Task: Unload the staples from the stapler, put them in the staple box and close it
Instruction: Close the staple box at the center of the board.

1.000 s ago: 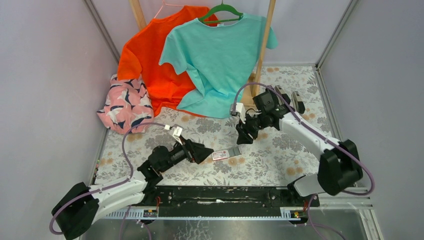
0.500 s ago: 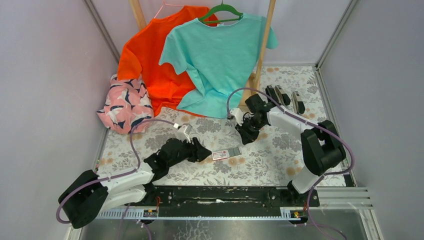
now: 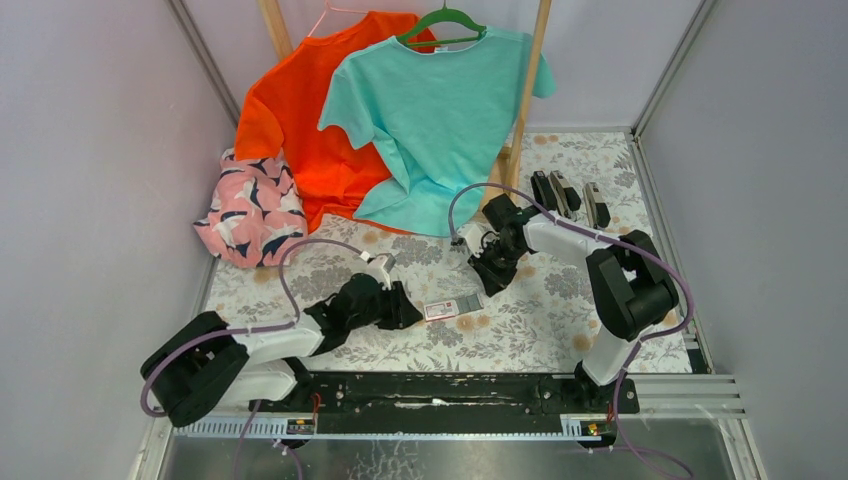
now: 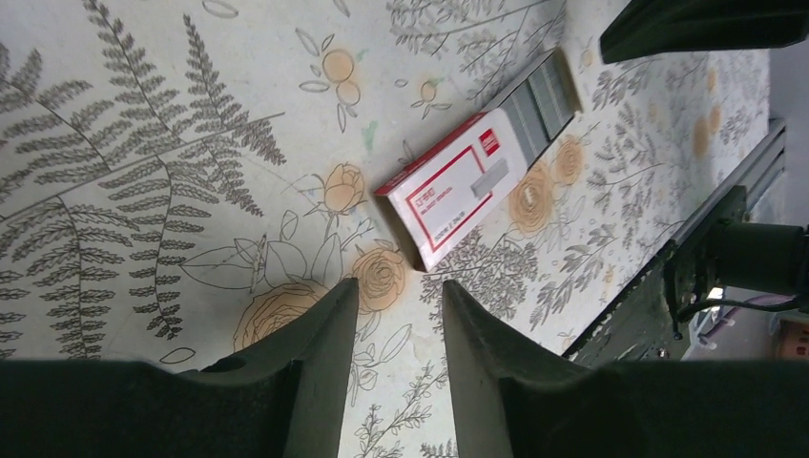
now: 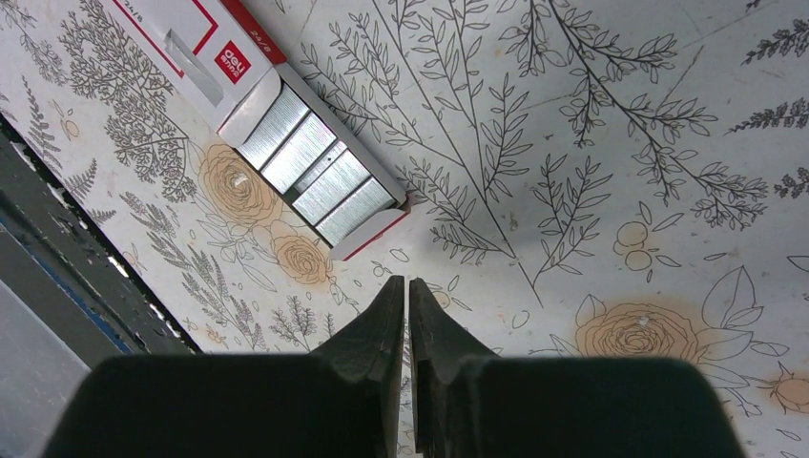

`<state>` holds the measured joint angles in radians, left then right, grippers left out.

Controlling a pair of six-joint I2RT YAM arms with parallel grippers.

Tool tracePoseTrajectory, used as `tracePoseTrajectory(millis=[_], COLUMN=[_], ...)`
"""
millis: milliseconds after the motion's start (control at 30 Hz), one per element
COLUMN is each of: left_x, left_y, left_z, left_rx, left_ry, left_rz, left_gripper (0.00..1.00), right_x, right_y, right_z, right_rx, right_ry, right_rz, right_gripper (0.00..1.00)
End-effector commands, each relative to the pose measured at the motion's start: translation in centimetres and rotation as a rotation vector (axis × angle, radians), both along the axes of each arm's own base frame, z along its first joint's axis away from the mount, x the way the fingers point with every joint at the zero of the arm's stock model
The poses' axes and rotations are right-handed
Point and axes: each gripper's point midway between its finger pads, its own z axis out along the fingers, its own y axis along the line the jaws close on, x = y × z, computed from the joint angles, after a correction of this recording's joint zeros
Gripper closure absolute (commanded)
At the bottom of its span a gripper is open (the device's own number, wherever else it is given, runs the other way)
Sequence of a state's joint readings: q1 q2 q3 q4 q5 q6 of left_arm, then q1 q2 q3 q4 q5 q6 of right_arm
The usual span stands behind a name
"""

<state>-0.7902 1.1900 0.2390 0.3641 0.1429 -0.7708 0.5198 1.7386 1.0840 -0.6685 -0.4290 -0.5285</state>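
Left gripper (image 4: 401, 291): narrowed to a small gap, nothing between the fingers; sat low over the table (image 3: 560, 310), just beside the closed end of the box (image 4: 448, 196).
Right gripper (image 5: 407, 284): fingers drawn almost together, only a thin slit between them; nothing seen in the grip; hung low, just past the box's open end.
Staples (image 5: 315, 176): silvery strips lay side by side in the tray slid out of the box, between the 2 grippers; touched by neither.
Box: white with red trim, flat on the table near its middle, tray pulled partway out toward the right gripper.
Staplers (image 3: 565, 192): looked like 3 black ones at the far right of the table, well apart from both grippers; too small to tell whether open, shut or loaded.
Done so far: judged very little; no stapler in either grip, no loose strip seen on the table outside the tray.
Remaining: judged nearly all of it; reaching a stapler, opening it and lifting out its strip.
Doubt: could not tell whether the strips in the tray came from a stapler.
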Motion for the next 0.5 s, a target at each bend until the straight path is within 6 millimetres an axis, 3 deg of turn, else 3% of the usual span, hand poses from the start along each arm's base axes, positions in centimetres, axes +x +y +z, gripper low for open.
tracePoseTrajectory(millis=[0,467], left_x=[0.49,1.04], left_y=[-1.59,-2.32], left_z=[0.88,0.22], left_rx=[-0.045,-0.048], left_ry=[-0.016,0.006], left_rz=[-0.045,-0.036], left_gripper=[0.55,0.55], right_x=[0.42,0.32], right_y=[0.6,0.6], right_z=[0.47,0.27], right_rx=[-0.008,-0.018], right_ry=[0.002,0.007], right_rz=[-0.005,-0.004], right_gripper=[0.88,0.89])
